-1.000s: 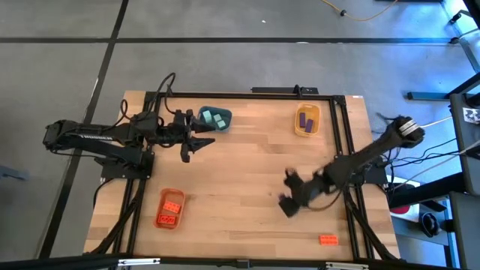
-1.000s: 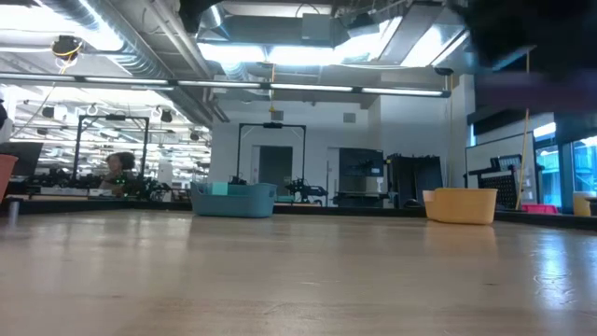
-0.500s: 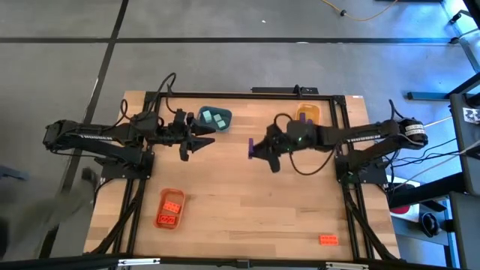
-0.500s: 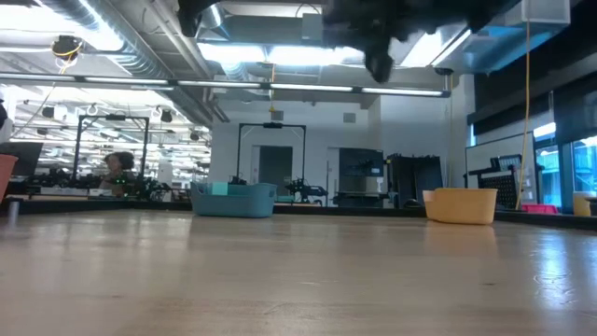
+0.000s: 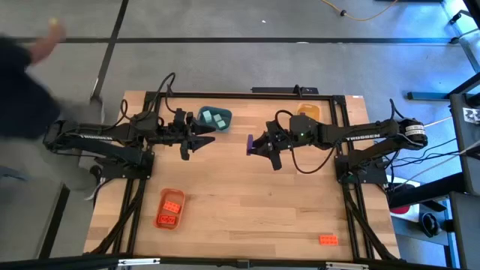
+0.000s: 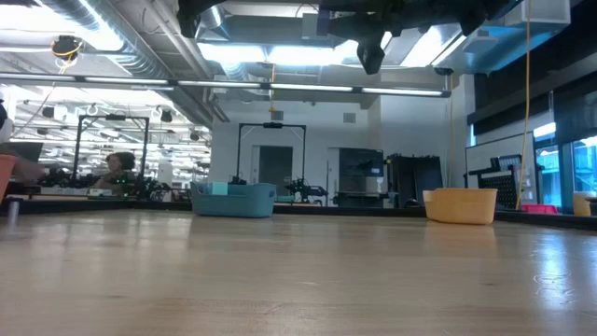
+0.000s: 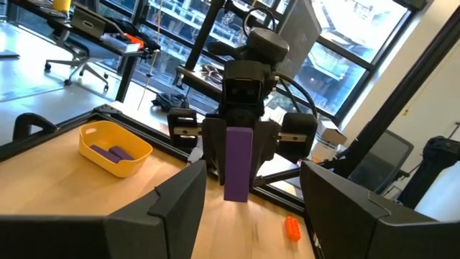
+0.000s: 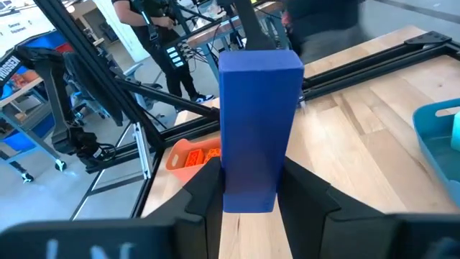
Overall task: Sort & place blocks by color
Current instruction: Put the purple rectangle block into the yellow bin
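- Purple block (image 5: 249, 144) is clamped upright between the right gripper (image 5: 255, 145) fingers, held above the table (image 5: 240, 202) mid-width, between the blue tray (image 5: 213, 119) and the yellow tray (image 5: 307, 115).
- You'll see the same block (image 7: 238, 162) head-on from the left wrist.
- Left gripper (image 5: 211, 140) hovers just beside the blue tray, fingers spread, nothing in them.
- Teal blocks (image 5: 218, 118) sit in the blue tray.
- Orange tray (image 5: 169, 209), well apart from the blue tray, holds orange-red blocks (image 5: 170, 205).
- One loose orange-red block (image 5: 328, 239) lies farthest from the blue tray.
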### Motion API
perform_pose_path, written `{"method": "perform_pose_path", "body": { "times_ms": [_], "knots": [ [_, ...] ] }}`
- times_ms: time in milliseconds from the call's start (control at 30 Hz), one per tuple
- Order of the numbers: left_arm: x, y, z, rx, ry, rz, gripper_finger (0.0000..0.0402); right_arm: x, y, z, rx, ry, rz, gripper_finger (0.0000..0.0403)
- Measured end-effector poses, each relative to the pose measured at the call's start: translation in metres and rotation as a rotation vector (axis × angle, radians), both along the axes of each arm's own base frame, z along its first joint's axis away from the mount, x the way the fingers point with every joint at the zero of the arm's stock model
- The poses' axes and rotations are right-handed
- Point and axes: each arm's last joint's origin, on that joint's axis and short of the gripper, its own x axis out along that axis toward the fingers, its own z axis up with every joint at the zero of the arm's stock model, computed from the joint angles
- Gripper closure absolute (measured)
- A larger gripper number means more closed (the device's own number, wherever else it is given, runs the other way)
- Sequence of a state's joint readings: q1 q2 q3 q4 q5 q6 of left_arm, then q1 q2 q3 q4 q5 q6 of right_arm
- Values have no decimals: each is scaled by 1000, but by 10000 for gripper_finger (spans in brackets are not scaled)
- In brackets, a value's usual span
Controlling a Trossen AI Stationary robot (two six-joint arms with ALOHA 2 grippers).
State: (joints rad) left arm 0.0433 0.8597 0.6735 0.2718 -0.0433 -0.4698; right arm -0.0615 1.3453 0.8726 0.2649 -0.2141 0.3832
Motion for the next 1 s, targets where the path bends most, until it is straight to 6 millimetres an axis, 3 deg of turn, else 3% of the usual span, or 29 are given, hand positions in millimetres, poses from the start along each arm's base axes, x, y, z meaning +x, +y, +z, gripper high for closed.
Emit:
{"method": "perform_pose_path", "body": {
  "times_ms": [167, 267, 400, 600, 700, 800, 1000],
  "knots": [
    [0, 0, 0, 0, 0, 0, 184, 0, 0, 0, 21, 4, -10, 299],
    [0, 0, 0, 0, 1, 0, 184, 0, -9, 3, 40, 84, -116, 299],
    [0, 0, 0, 1, 1, 0, 184, -9, -36, 21, -50, 355, -367, 299],
    [0, 0, 0, 1, 1, 0, 184, -51, -94, 45, -137, 714, -759, 299],
    [0, 0, 0, 6, 2, 1, 184, -77, -121, 34, -38, 863, -891, 299],
    [0, 0, 0, 8, 2, 1, 184, -101, -139, 10, 79, 988, -991, 299],
    [0, 0, 0, 9, 2, 1, 184, -131, -151, -55, 319, 1092, -1053, 299]
  ]
}}
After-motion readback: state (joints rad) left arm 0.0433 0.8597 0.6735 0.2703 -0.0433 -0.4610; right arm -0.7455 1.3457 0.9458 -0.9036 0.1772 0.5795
